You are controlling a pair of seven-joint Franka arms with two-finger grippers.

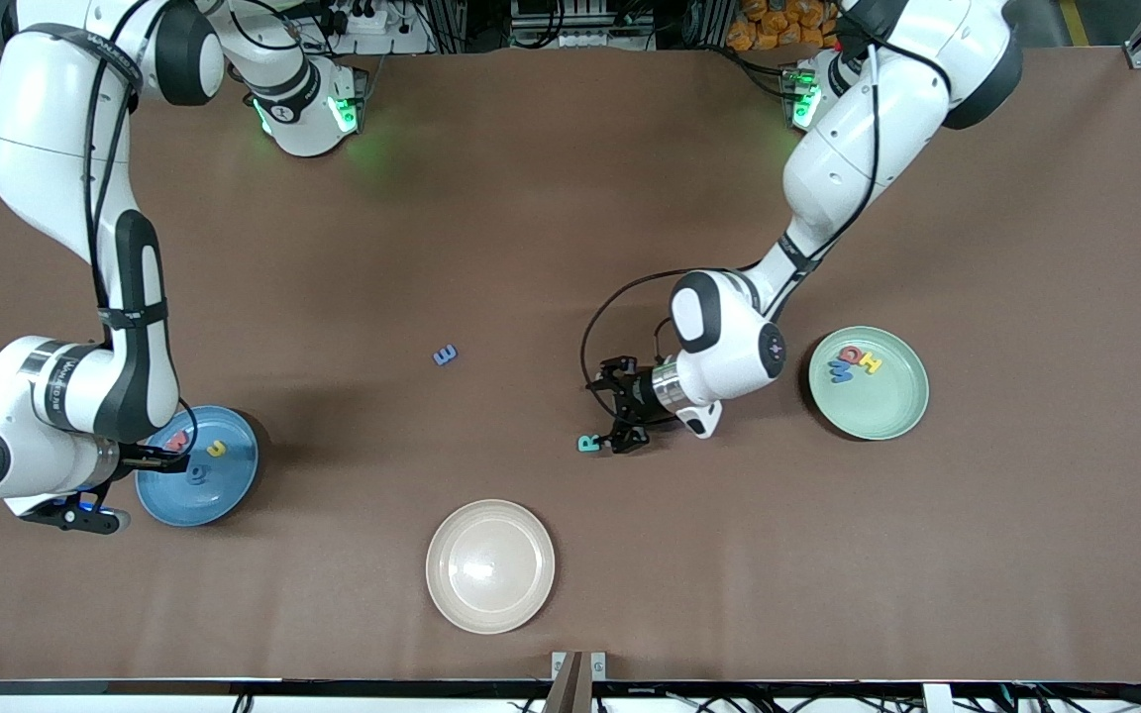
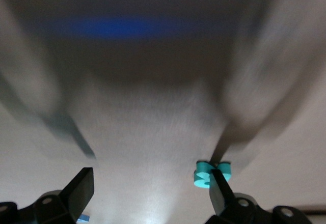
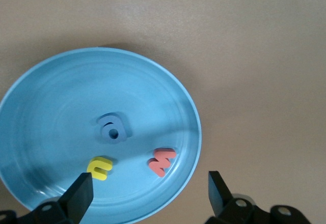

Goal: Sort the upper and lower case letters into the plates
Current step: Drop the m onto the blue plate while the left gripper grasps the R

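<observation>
On blue plate (image 3: pixel 61 96), yellow, red, blue letters, right pincer (image 3: pixel 147 193) open above

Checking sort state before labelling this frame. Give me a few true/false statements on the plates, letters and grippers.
1. The blue plate holds three letters. True.
2. The cream plate holds a letter. False: nothing lies in it.
3. The right gripper is over the blue plate, fingers open. True.
4. The left gripper grips the teal R. False: its fingers are open, the R on the table by one fingertip.
5. The green plate holds letters. True.
</observation>
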